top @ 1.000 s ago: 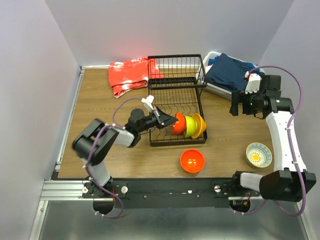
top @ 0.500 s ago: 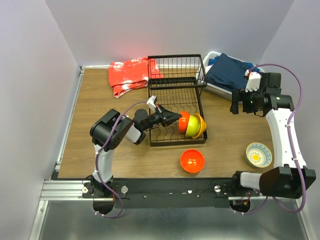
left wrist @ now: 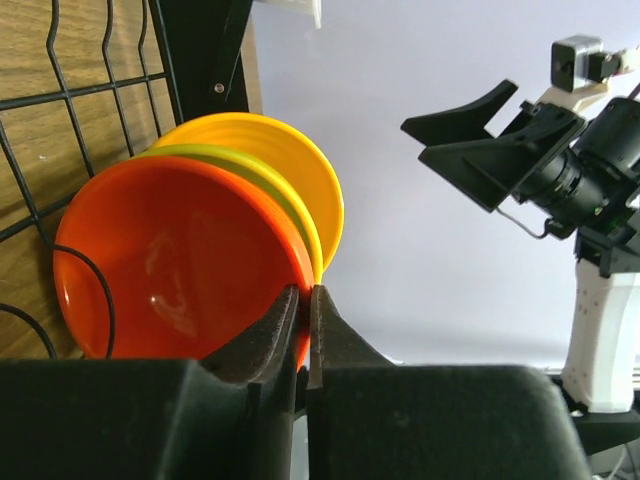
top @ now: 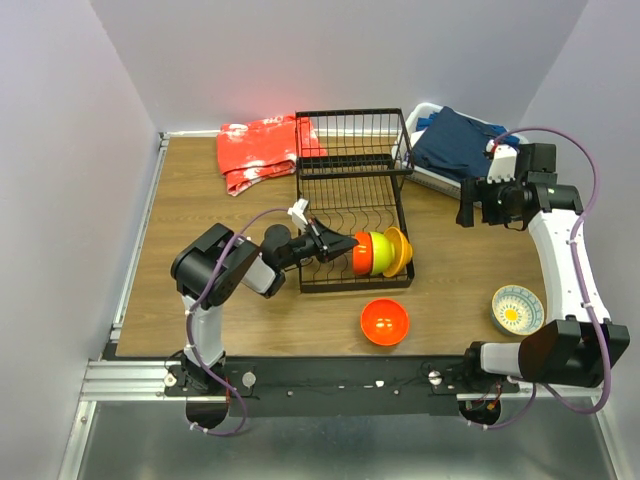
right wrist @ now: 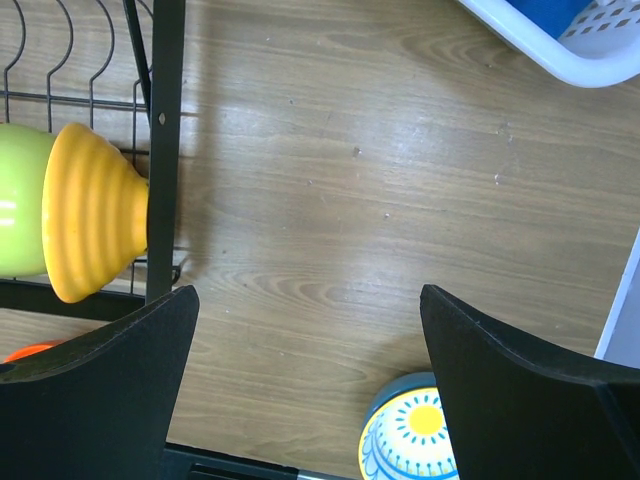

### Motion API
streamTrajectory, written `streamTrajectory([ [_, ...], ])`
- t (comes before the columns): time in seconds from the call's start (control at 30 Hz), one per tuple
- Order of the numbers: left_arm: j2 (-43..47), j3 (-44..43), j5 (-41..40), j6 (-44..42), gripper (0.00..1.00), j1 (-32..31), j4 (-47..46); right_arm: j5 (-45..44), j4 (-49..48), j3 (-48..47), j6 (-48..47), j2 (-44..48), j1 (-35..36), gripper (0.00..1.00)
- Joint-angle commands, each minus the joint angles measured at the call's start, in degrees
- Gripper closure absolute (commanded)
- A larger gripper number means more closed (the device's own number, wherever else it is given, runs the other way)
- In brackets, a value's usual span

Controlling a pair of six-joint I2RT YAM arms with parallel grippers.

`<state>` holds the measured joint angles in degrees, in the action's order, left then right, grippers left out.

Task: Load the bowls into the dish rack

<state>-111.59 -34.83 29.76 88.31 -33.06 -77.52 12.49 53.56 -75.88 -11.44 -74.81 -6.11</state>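
The black wire dish rack (top: 350, 185) holds three bowls on edge at its near right corner: red-orange (top: 362, 253), lime green (top: 378, 253), yellow-orange (top: 399, 250). My left gripper (top: 341, 246) reaches in from the left, shut on the red-orange bowl's (left wrist: 170, 270) rim, which shows between the fingers at the left gripper (left wrist: 303, 290). A second red-orange bowl (top: 385, 321) lies on the table in front of the rack. The white bowl with blue pattern (top: 518, 309) sits near the right edge. My right gripper (right wrist: 308, 295) hangs open and empty above bare wood, just up-left of the patterned bowl (right wrist: 415, 440).
A red cloth (top: 262, 150) lies left of the rack's back. A white basket (top: 432, 180) with a blue cloth (top: 455, 143) stands at the back right. In the right wrist view the rack's side bar (right wrist: 165, 150) runs past the yellow-orange bowl (right wrist: 95, 225).
My left arm's elbow has swung in toward the rack, and the red-orange bowl has been set closer against the lime green one. The right arm has barely moved.
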Motion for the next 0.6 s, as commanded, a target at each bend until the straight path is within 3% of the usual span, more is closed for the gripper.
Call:
streamTrajectory([
  [0.0, 1.2, -0.5, -0.3, -6.0, 0.78, 0.1, 2.1, 1.7, -1.4, -0.5, 0.8, -0.2, -0.3, 0.00],
  [0.07, 2.0, -0.6, 0.0, -7.6, 0.68, 0.1, 1.9, 1.8, -1.4, 0.0, 1.0, 0.0, -0.3, 0.00],
  [0.33, 6.6, -1.9, 2.8, -14.1, 0.53, 0.1, 5.5, 1.7, -1.1, 0.1, 1.1, 1.0, -0.3, 0.00],
  [0.57, 10.8, -1.7, 4.6, -20.5, 0.51, 0.4, 15.7, 1.7, -1.2, -0.1, 1.1, 1.2, -0.3, 0.00],
])
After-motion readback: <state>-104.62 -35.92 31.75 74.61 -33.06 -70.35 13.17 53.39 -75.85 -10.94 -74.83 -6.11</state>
